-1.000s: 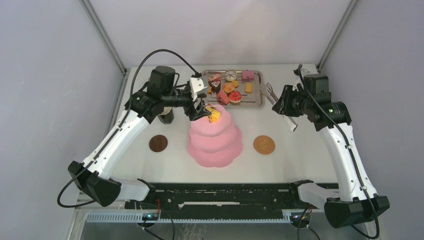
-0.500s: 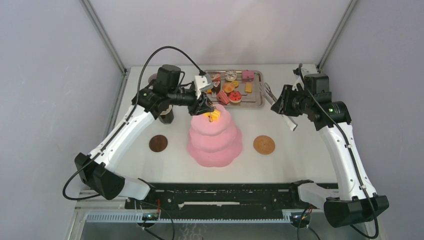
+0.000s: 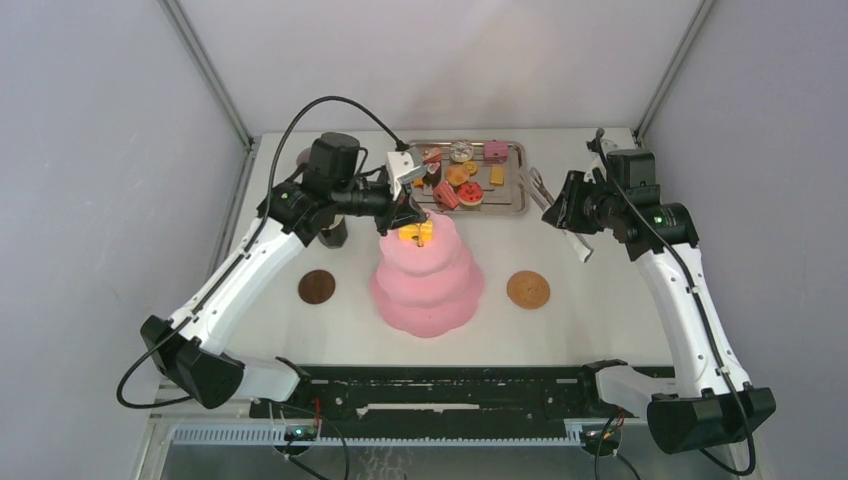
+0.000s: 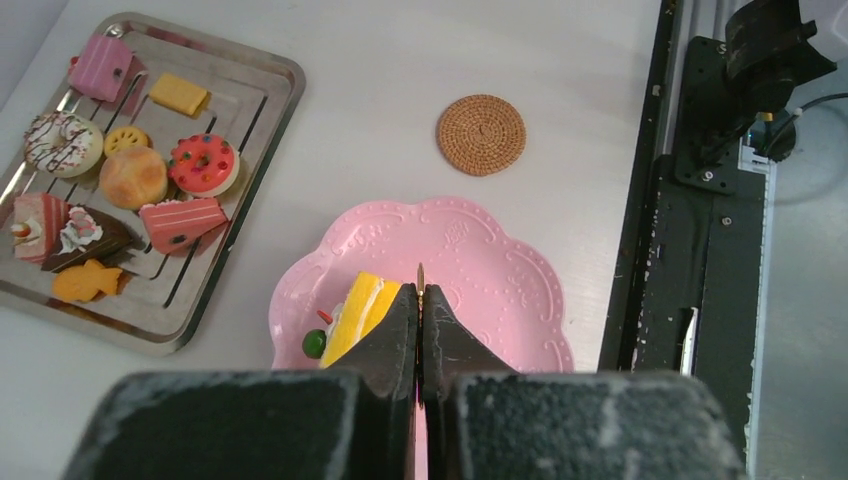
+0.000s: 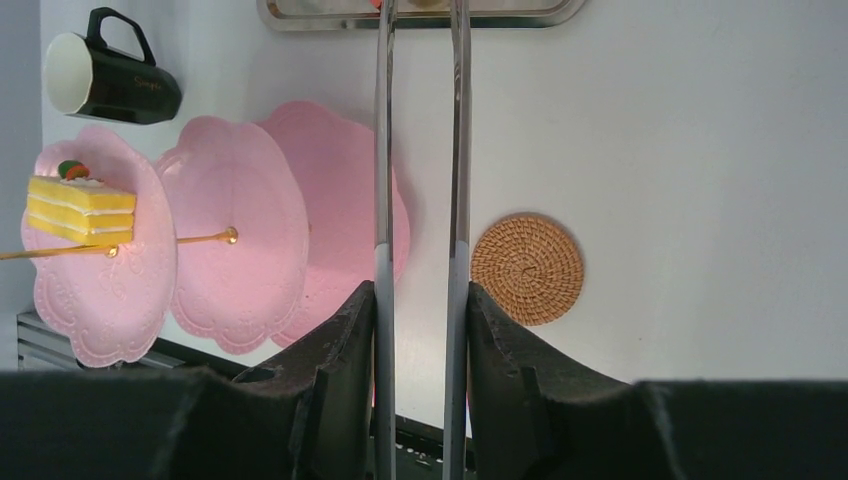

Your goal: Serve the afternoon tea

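The pink three-tier stand [image 3: 428,290] is at the table's middle, with a yellow cake slice [image 3: 420,233] on its top tier. My left gripper [image 3: 405,215] is over that tier, shut on the stand's thin gold handle [image 4: 420,275]; the cake slice [image 4: 360,315] lies just left of its fingers. Several toy cakes [image 3: 462,175] lie on the steel tray [image 3: 523,180]. My right gripper [image 3: 563,215] is shut on metal tongs [image 5: 385,150] that point at the tray. The black mug [image 5: 110,85] lies left of the stand. A mauve mug [image 3: 304,158] shows partly behind the left arm.
One brown coaster [image 3: 317,287] lies left of the stand and another [image 3: 528,290] lies right of it. The black rail [image 3: 450,385] with the arm bases runs along the near edge. Grey walls close in both sides of the table.
My left gripper, open over the top tier a second ago, has closed on the gold handle. The stand has shifted slightly. The right arm and tongs have not moved.
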Robot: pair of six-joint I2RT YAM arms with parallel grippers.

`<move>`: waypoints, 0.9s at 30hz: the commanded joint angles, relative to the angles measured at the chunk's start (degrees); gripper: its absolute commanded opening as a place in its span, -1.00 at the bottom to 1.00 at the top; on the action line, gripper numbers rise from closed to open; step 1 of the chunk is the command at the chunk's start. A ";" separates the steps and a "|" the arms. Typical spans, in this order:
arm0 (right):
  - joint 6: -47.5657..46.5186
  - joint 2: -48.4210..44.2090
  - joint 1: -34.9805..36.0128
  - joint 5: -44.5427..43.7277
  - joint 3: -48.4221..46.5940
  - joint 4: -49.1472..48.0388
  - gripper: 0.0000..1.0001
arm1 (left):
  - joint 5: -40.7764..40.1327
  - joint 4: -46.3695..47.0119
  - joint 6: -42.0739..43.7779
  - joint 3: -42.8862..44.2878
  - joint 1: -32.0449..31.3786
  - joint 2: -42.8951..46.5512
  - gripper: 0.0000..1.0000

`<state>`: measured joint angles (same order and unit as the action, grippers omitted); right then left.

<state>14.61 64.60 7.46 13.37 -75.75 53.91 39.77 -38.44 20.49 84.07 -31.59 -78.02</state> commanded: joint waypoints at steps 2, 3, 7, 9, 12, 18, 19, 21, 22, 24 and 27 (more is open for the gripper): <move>1.60 -1.05 -0.34 -0.12 0.69 -4.02 -0.18 | -5.58 5.86 -4.11 -1.66 -1.18 7.05 -1.00; 1.89 -1.10 -0.34 -0.10 0.90 -4.37 -0.18 | -7.14 6.62 -4.66 -2.38 -1.28 7.83 -0.99; 2.31 -0.26 3.37 -8.06 1.21 -4.71 -0.18 | -12.92 7.24 -5.66 -4.12 -1.28 10.54 -1.00; 2.27 1.21 5.59 -11.75 1.23 -4.75 -0.18 | -13.94 7.67 -5.62 -5.54 -1.28 12.00 -0.99; 2.59 4.31 7.94 -13.53 1.28 -6.36 -0.16 | -14.33 9.56 -7.28 -7.51 -1.29 12.57 -0.99; 5.61 12.53 8.58 -6.63 1.21 -15.63 -0.09 | -13.43 15.80 -12.74 -9.92 -1.39 11.87 -1.00; 6.27 14.23 8.49 -5.18 1.16 -17.39 -0.08 | -13.34 16.52 -13.73 -10.09 -1.48 11.63 -1.00; 7.93 17.50 8.23 -3.41 1.01 -19.99 -0.06 | -13.54 17.67 -15.30 -9.93 -1.53 11.07 -1.00; 8.65 19.22 8.08 -2.57 0.99 -21.13 -0.05 | -13.65 18.22 -15.99 -9.96 -1.66 10.84 -1.00; 10.26 22.65 7.31 -0.63 0.87 -23.29 -0.05 | -13.45 18.98 -17.04 -9.82 -2.09 10.29 -0.99; 12.34 25.47 6.35 1.18 0.78 -25.80 -0.05 | -10.81 18.75 -17.19 -8.92 -2.35 9.29 -0.98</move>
<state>22.46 88.51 14.98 10.59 -73.91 36.42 25.91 -27.16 6.07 73.93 -33.26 -68.69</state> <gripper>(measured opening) 0.478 0.011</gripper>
